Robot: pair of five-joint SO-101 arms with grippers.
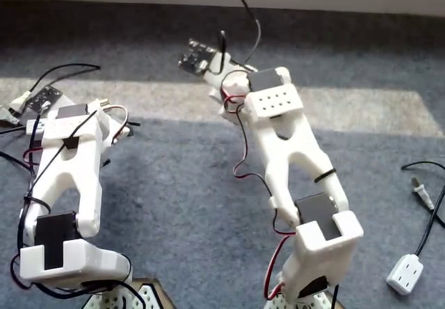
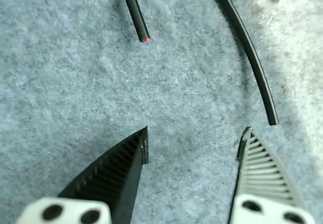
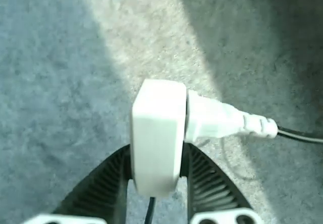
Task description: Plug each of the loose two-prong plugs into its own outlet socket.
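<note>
Your right gripper (image 3: 157, 156) is clenched on 1 white outlet socket (image 3: 159, 118), with a plug (image 3: 217, 120) seated in its side. Your left gripper (image 2: 196, 133) hangs released, apart from that socket.

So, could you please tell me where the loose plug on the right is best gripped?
Probably by its white body, from above, closing across its width: the loose plug lies flat on the carpet, and that leaves its prong end free.

Carpeted indoor room, grey carpet (image 1: 181, 197) throughout
</note>
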